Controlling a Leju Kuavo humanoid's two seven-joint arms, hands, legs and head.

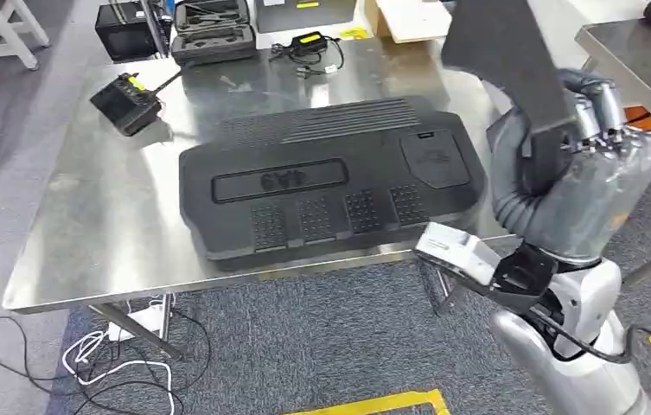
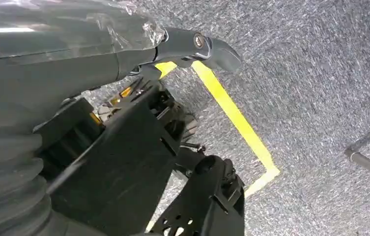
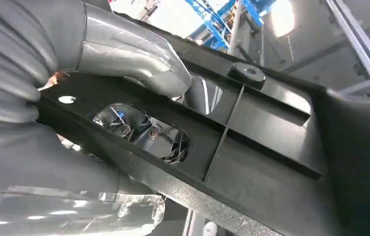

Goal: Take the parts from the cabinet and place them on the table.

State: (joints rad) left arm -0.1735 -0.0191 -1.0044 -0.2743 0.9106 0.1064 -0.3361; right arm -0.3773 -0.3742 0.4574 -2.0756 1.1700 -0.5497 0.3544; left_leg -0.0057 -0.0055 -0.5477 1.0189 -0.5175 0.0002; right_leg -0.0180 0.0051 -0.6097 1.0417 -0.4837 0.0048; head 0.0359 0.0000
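One black panel stood in the right hand, raised beside the counter's right edge, thumb across one face and fingers behind (clenched on its lower rim). It looked stiff, light moulded plastic, ribbed and holed, smooth enough to slip; the rim seemed the sound hold. Another black part lay flat on the counter. The left hand hung over carpet, holding nothing visible.

Large part on table — mid-table
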